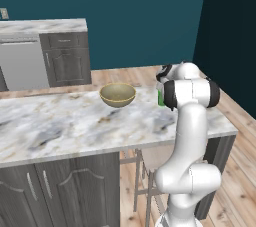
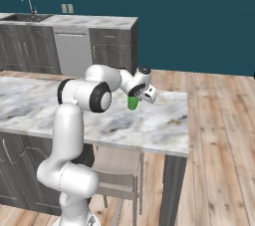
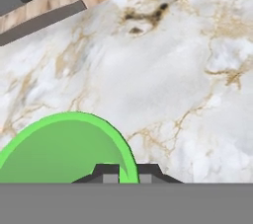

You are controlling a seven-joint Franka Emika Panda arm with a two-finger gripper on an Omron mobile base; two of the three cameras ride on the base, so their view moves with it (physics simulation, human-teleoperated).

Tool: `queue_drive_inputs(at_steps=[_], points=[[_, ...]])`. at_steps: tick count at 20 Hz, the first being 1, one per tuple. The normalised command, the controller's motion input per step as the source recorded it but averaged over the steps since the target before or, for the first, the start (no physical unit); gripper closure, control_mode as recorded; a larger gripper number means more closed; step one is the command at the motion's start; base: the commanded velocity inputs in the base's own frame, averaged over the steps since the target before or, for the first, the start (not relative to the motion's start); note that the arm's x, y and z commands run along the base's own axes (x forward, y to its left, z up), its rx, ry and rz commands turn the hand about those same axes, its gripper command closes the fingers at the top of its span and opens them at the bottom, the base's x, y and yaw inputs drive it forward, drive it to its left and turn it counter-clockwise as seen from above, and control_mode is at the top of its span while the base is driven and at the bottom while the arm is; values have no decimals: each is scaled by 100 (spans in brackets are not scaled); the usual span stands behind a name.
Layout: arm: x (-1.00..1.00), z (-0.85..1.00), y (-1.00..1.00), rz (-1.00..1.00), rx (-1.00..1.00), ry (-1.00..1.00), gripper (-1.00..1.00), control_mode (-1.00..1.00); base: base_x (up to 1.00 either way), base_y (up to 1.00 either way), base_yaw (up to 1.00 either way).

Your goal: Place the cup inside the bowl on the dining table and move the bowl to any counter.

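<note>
The gripper (image 3: 127, 171) is clamped on the rim of the green cup (image 3: 64, 149), one fingertip inside, one outside. The cup (image 2: 132, 102) stands near the dining table's (image 2: 149, 125) far edge, toward its right end. The bowl (image 1: 118, 94) sits apart, also by the far edge.

base views: behind arm, sharing dining table (image 1: 75, 126) | hand view: close above marble

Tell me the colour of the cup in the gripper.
Bright green, plain; the cup shows best in the hand view, its rim pinched by the gripper.
</note>
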Motion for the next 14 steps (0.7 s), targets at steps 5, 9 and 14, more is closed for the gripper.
queue_drive_inputs(at_steps=[5,9,14], points=[[0,38,0,0,1,-7,100,-100,0,0,0],[0,49,0,0,0,-5,100,-100,0,0,0],[0,38,1,0,0,0,100,-100,0,0,0]])
